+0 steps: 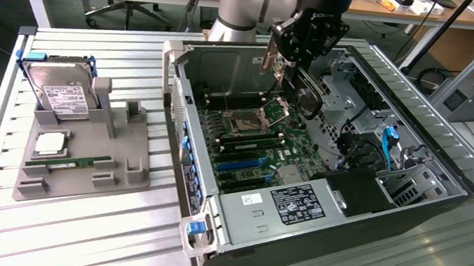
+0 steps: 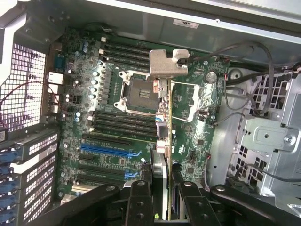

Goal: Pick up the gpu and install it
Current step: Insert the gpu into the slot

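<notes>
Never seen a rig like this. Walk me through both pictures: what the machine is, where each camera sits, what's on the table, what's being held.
The machine is a robot arm with a grasping hand at its end. One picture comes from a camera standing off the arm that takes in the whole scene. The other comes from a camera on the arm's wrist, looking past the hand into an open computer case.

On the slatted table, at the exterior view's left, a gray holder carries a hard drive and a green RAM stick. The case lies on its side with its motherboard exposed.

The hand is closed on the gpu, a thin card seen edge-on with a silver bracket at one end. It is held over the motherboard, not yet in a slot.
</notes>
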`<action>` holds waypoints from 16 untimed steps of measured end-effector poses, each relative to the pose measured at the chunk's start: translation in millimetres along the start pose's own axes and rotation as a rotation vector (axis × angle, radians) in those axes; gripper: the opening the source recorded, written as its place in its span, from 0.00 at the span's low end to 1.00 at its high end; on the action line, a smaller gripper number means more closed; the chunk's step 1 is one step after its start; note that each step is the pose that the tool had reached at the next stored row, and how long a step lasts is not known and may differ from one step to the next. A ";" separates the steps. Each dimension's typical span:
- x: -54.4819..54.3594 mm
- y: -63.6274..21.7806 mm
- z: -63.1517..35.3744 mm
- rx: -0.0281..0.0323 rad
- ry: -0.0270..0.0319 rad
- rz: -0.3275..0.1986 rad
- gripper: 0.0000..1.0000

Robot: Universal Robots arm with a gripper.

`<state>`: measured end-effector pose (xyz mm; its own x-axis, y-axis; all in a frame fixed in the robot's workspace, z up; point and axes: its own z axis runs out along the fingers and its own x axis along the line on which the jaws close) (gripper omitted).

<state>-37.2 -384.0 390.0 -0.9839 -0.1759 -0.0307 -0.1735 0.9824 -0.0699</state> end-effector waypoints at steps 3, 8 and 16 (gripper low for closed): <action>0.0 0.0 0.0 -0.0001 -0.0003 -0.003 0.27; 0.0 0.0 0.0 -0.0003 -0.0005 -0.007 0.27; 0.0 0.0 0.0 -0.0004 -0.0009 -0.012 0.27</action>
<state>-37.2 -384.0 390.0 -0.9817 -0.1881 -0.0307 -0.1856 0.9801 -0.0700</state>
